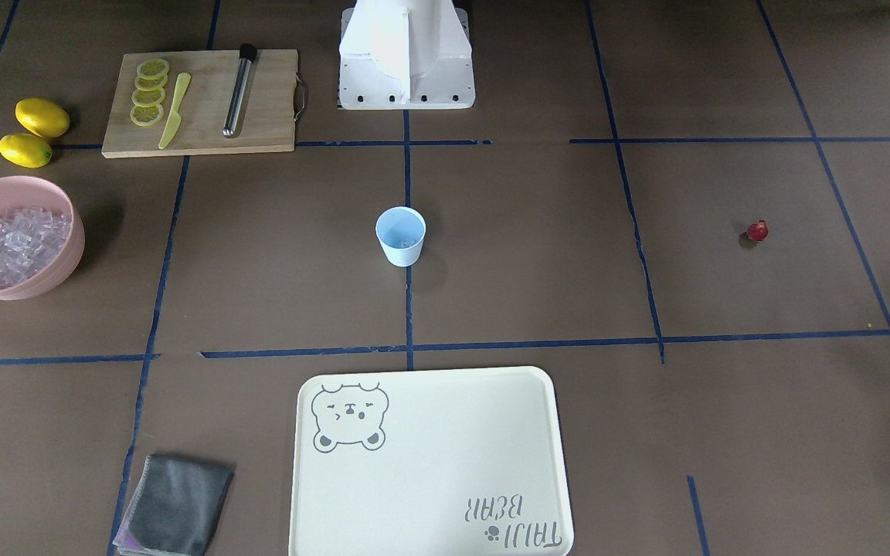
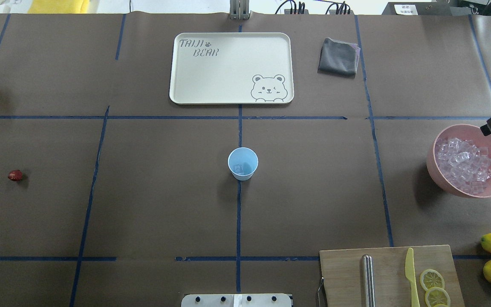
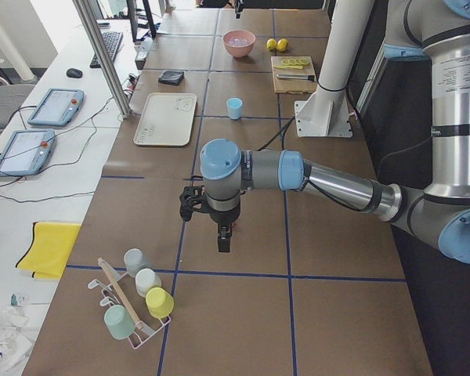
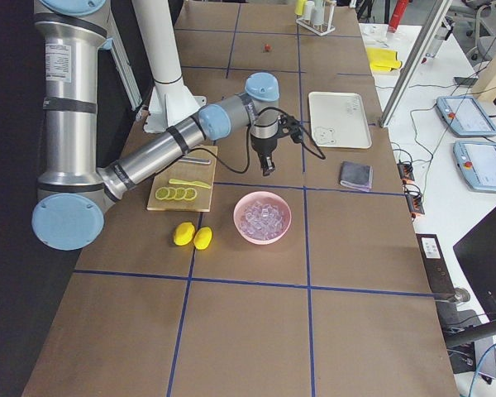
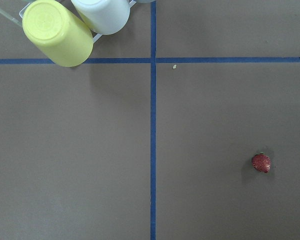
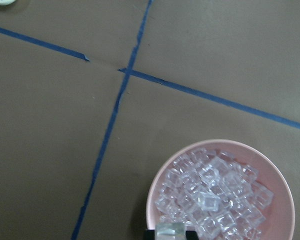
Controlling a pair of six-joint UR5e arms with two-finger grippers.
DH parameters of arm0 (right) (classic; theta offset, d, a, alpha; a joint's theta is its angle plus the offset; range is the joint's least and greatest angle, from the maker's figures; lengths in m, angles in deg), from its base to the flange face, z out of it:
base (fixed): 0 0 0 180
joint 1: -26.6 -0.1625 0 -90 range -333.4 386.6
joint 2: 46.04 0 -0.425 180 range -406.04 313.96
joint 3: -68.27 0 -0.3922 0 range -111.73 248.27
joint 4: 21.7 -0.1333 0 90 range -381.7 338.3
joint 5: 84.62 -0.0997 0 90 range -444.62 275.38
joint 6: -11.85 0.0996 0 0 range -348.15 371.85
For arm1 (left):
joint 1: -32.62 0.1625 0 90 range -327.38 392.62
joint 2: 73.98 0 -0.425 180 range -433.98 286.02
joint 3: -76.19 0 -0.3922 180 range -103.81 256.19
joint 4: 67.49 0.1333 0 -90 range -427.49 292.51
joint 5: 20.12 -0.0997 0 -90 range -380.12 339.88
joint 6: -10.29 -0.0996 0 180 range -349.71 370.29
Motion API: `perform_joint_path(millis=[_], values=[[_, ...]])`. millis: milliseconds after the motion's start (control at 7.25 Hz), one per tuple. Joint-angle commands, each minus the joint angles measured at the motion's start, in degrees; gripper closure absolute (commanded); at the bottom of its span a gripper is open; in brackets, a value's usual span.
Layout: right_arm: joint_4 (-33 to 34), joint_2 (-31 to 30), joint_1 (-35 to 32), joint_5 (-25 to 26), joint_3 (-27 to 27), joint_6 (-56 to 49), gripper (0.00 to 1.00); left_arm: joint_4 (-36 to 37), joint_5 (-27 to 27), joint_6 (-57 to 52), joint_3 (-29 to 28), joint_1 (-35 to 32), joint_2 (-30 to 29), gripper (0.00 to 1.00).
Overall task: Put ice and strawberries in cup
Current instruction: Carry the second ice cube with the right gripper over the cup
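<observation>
Ice [image 2: 239, 169] is already in the cup [image 2: 250, 157], another cube [image 6: 171, 228] is clamped in the right tool [image 6: 175, 234], the strawberry [image 2: 15, 175] is left at nine o'clock, and the left tool [image 3: 223, 240] is empty, though whether it is open or closed cannot be read.

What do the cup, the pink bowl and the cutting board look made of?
Cup: probably plastic, light blue, judging by its thin, smooth, matte wall. Pink bowl: likely plastic too, evenly coloured with a dull sheen. Cutting board: pale wood or bamboo, with faint grain and a metal handle.
</observation>
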Motion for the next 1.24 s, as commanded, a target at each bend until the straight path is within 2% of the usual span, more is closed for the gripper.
perform_joint_path(millis=[0,276,689,827,965,1103], values=[[14.0,16.0,4.0,-0.2,0.3,3.3,1.0,0.0,0.0,0.2,-0.6,2.6,-0.3,0.0],[14.1,22.0,8.4,-0.1,0.3,13.5,1.0,-0.9,0.1,7.2,-0.7,6.9,-0.7,0.0],[13.8,31.1,16.3,1.3,2.0,28.7,1.0,-2.7,0.2,7.6,-0.9,9.8,-0.7,0.0],[11.4,33.0,19.9,4.3,3.3,32.9,1.0,-4.4,0.2,9.2,-0.9,11.2,-0.7,0.0],[4.0,33.3,24.3,8.6,5.6,39.1,1.0,-6.3,0.2,11.5,-0.9,12.3,-0.7,0.0],[1.0,34.6,27.1,11.5,7.8,42.5,1.0,-6.7,0.2,11.9,-0.9,12.5,-0.7,0.0]])
